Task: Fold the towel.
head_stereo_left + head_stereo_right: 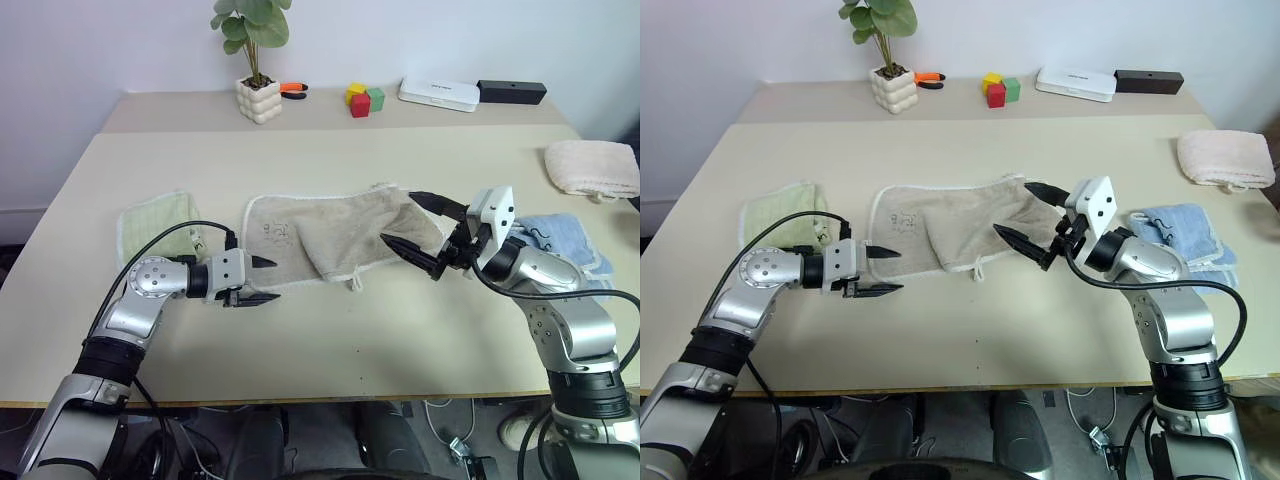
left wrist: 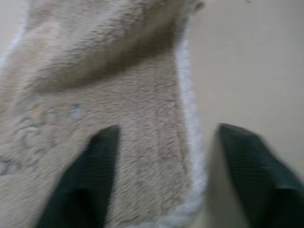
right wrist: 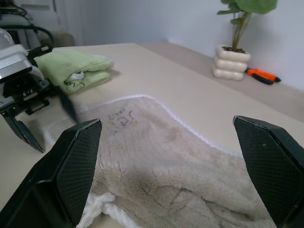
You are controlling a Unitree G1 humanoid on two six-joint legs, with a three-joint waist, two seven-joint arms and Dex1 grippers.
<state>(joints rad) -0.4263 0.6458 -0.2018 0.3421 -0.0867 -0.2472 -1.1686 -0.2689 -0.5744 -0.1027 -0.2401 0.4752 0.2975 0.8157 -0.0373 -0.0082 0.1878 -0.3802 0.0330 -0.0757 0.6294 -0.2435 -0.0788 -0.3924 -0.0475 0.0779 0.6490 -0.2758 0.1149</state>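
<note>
Lab or office: plain table (image 1: 330, 340), potted plant (image 1: 256, 60).

the beige-tan fleecy towel with white corded edging (image 2: 118, 95) is blurred in the left wrist view and runs off that picture's edges; its small dark printed mark (image 1: 276, 233) is too small to read. the light blue folded towel (image 1: 560, 240) lies partly hidden behind the right arm's white-and-black gripper (image 1: 420, 228).
</note>
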